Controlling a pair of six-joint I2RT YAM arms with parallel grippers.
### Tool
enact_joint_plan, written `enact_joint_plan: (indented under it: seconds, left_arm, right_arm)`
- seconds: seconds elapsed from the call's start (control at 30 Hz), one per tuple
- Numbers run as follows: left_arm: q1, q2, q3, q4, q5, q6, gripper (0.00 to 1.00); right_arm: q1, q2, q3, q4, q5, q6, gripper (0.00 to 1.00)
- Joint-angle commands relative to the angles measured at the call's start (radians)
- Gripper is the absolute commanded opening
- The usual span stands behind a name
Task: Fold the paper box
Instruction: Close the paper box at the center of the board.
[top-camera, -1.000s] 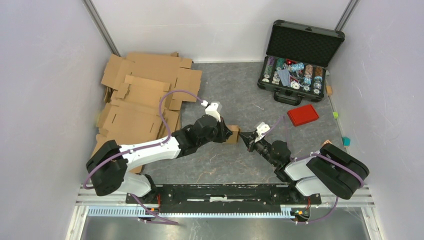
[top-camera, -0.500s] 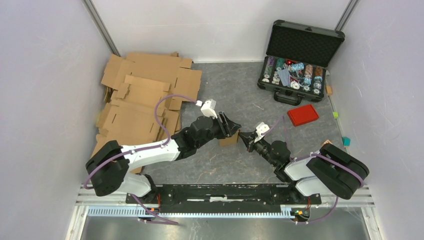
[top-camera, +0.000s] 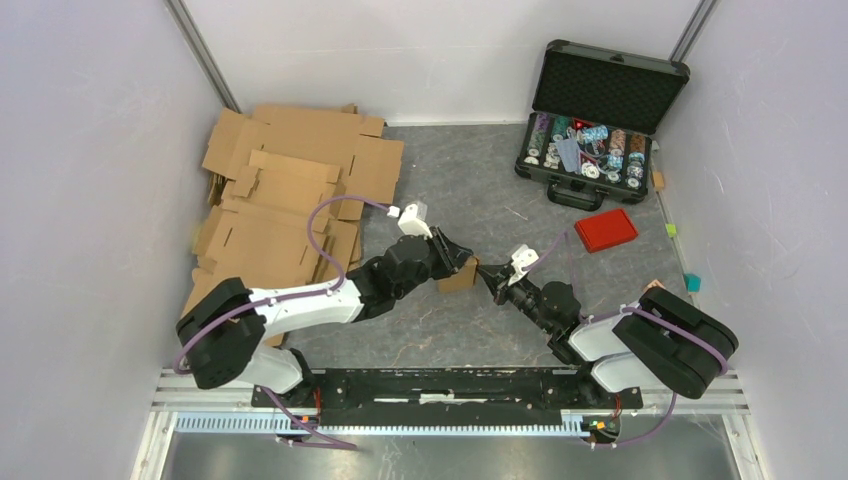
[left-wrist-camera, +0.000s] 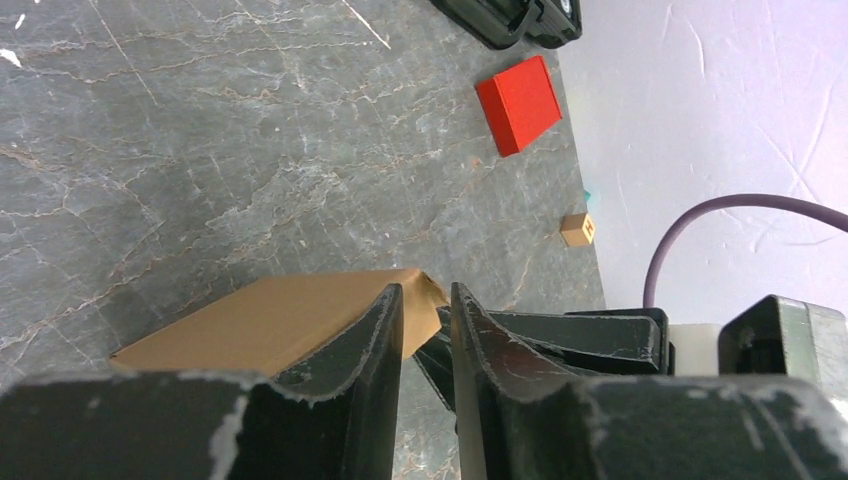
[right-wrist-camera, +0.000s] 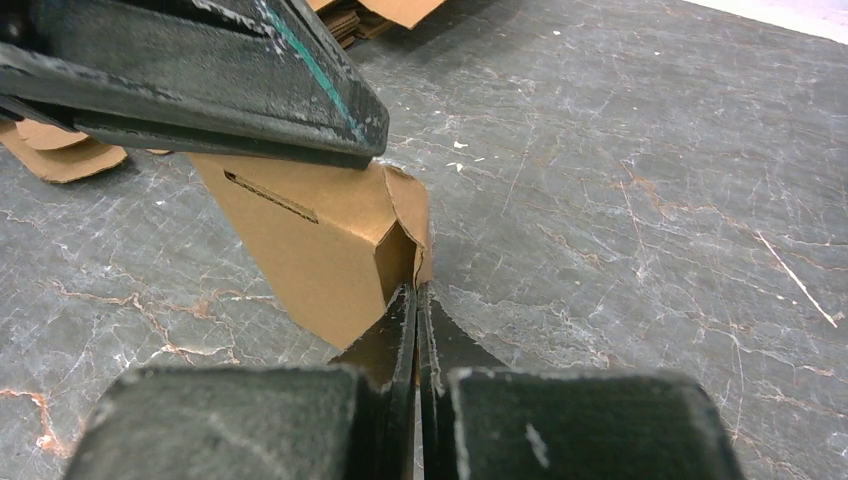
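Grey marbled tabletop (top-camera: 480, 190); small brown cardboard paper box (top-camera: 460, 277) stands near centre. Right claw (right-wrist-camera: 416, 295), at the box's 3 o'clock, is pressed together, pinching 1 side flap. Left claw (left-wrist-camera: 425, 295), at its 12 o'clock, lies on the box top, fingers nearly together; cannot tell if it grips.

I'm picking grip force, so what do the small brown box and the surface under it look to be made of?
The paper box looks like thin matte brown cardboard: raw cut edges, a die-cut slot, creased flaps. The tabletop looks like grey stone or a marble-print laminate, with pale veins and a slight sheen; which one, I cannot tell.
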Motion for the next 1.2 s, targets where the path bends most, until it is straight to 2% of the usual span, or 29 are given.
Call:
enact_joint_plan:
  seconds: [0.0,0.27,0.47,0.67,0.77,0.83,0.93,1.17]
  left_arm:
    - [-0.004,0.03,0.043,-0.027,-0.039,0.006,0.31]
    - [-0.005,0.081,0.104,-0.091,0.003,0.06,0.27]
    - [-0.005,0.105,0.162,-0.191,0.02,0.097,0.08]
    - [-0.005,0.12,0.17,-0.192,0.042,0.1,0.13]
    - [-0.004,0.12,0.161,-0.188,0.041,0.1,0.19]
    - [-0.003,0.115,0.155,-0.188,0.038,0.109,0.2]
    - [-0.003,0.106,0.137,-0.189,0.029,0.114,0.15]
    - [-0.003,0.075,0.086,-0.187,0.013,0.118,0.24]
  right_arm:
    - [0.007,-0.002,-0.01,-0.018,0.002,0.016,0.0]
    - [0.007,-0.007,-0.014,-0.018,-0.001,0.016,0.0]
    - [0.007,-0.013,-0.018,-0.017,0.006,0.017,0.0]
    - [0.007,-0.008,-0.027,0.0,0.01,0.027,0.0]
    - [0.006,-0.005,-0.031,0.006,0.03,0.037,0.0]
    - [0.005,-0.002,-0.04,0.027,0.035,0.04,0.0]
    - [0.003,-0.007,-0.043,0.028,0.033,0.032,0.0]
    - [0.002,-0.008,-0.037,0.019,0.031,0.024,0.0]
